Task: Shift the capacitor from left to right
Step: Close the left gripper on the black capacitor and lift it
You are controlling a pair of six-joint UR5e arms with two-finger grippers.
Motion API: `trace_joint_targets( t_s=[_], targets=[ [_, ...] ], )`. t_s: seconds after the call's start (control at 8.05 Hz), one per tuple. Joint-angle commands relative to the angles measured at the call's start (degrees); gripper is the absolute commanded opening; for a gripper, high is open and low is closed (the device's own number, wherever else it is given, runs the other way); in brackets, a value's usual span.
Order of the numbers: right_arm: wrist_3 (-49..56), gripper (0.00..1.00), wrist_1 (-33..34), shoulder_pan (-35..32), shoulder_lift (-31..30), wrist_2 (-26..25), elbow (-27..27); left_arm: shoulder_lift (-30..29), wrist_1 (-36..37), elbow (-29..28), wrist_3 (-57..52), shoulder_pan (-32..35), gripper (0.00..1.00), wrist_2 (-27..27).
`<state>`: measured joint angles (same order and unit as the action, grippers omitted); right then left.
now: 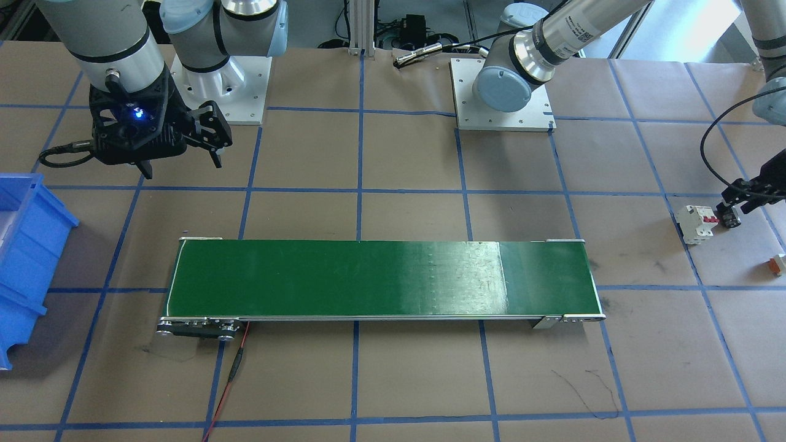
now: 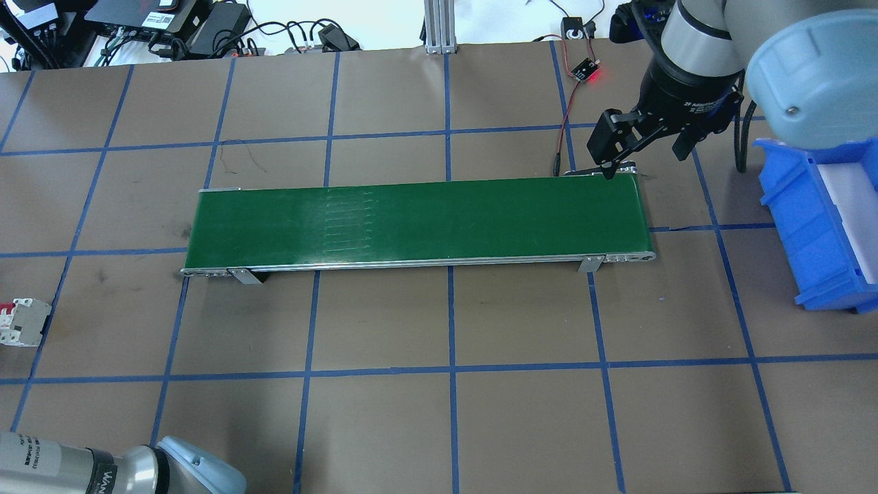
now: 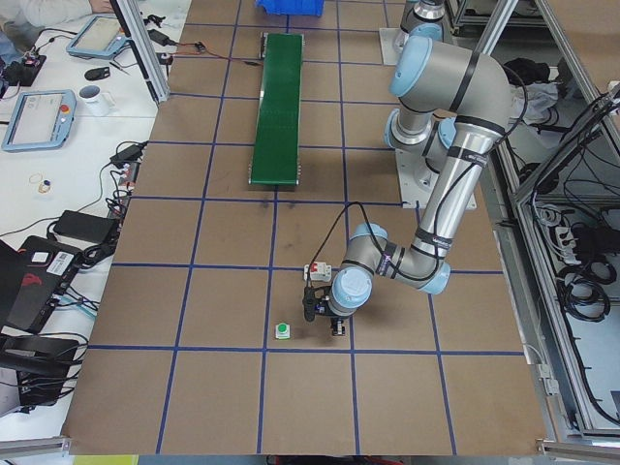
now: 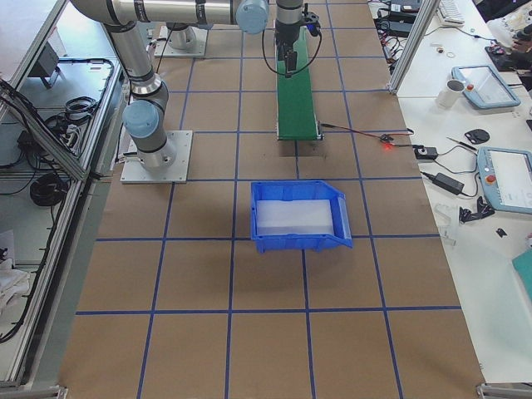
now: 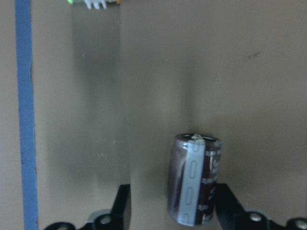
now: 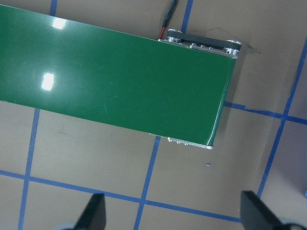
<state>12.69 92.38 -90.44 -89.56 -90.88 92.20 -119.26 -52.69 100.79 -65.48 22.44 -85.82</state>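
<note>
Capacitor [image 5: 194,187], a stubby dark cylinder with a silvery end, is down at the counter [image 1: 430,380] near its left end. It is well left of the green conveyor belt [image 2: 418,219] and just beside the red switches of the white breaker [image 1: 697,224]. The left gripper [image 5: 175,208] has its fingers spread on either side of it. In the left wrist view the capacitor lies against the right-hand finger [image 5: 228,208], with a clear gap to the other, so it is not clamped. A small orange-and-white block [image 1: 778,264] lies near, further left. The right gripper [image 6: 175,211] hangs above the far corner of the belt's right end, its fingers wide apart with nothing between them. A blue bin [image 2: 816,226] stands on the counter to the right of the belt.
</note>
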Motion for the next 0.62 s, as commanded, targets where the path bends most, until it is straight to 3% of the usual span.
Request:
trace_joint_targets(
  t_s=[0.0,0.12,0.25,0.5],
  targets=[
    [0.1,1.0,0.0,0.0,0.0,0.0,0.0,0.0,-0.6,0.0,0.2,0.1,0.46,3.8],
    [0.1,1.0,0.0,0.0,0.0,0.0,0.0,0.0,-0.6,0.0,0.1,0.1,0.34,5.0],
    [0.1,1.0,0.0,0.0,0.1,0.0,0.0,1.2,-0.8,-0.1,0.1,0.1,0.0,4.7],
    [0.1,1.0,0.1,0.0,0.1,0.0,0.0,4.1,-6.2,-0.5,1.0,0.1,0.0,4.2]
  ],
)
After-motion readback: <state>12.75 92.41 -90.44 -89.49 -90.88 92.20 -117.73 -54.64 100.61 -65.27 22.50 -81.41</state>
